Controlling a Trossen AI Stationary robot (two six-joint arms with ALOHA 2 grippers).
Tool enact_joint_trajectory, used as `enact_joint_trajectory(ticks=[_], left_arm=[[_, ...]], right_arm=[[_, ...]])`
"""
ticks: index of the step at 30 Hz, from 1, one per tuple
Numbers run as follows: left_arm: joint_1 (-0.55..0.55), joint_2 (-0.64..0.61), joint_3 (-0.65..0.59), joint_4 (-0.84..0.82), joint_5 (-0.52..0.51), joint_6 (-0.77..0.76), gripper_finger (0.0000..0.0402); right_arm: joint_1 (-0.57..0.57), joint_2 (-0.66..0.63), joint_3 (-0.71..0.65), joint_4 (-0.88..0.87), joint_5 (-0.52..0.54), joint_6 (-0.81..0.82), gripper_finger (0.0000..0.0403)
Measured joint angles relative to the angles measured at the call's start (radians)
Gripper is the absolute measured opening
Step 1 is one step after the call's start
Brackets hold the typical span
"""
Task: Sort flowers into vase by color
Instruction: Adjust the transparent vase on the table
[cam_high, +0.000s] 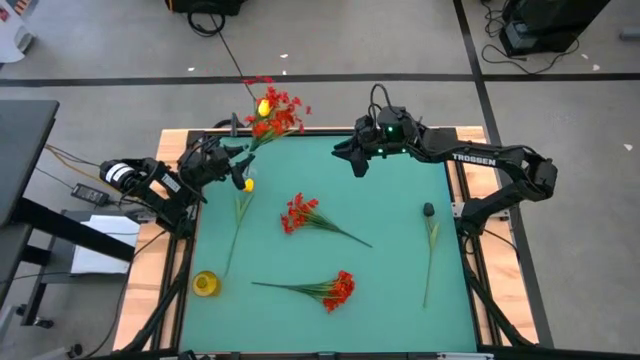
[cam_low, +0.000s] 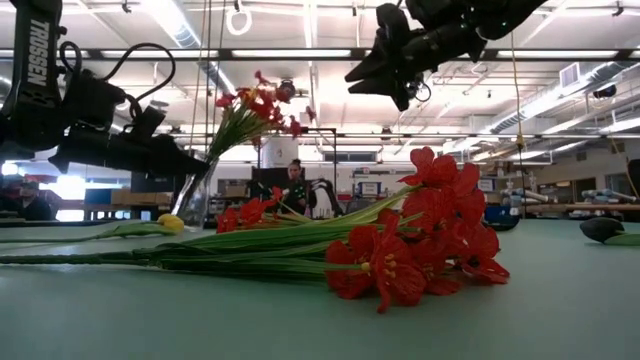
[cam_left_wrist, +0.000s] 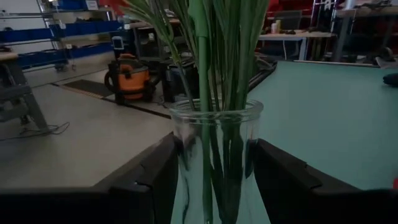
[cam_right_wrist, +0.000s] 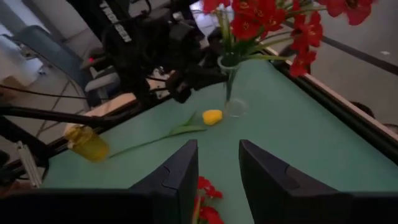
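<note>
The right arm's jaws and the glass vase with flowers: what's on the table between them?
In the right wrist view, a yellow flower lies between the right gripper and the vase; the rest is bare green mat.

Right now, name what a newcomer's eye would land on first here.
The glass vase at the table's far left corner, packed with red flowers plus one yellow bud, the left gripper straddling it. Next, two red sprays lying mid-mat, while the right gripper hovers open nearby.

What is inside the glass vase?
Green stems stand in the vase, topped by red flowers and a yellow bud. The left tool sits around the vase, leaving its lower sides and the bottom in view.
</note>
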Motion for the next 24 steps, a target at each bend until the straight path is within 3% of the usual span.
enact_joint_trajectory(ticks=[12, 24], left_arm=[[-0.001, 0.004, 0.010, 0.103, 0.037, -0.021, 0.0190], [-0.086, 0.042, 0.016, 0.105, 0.038, -0.205, 0.0190]], right_arm=[[0.052, 0.000, 0.000, -0.058, 0.142, -0.042, 0.0140], [0.064, 0.000, 0.000, -0.121, 0.111, -0.093, 0.0140]])
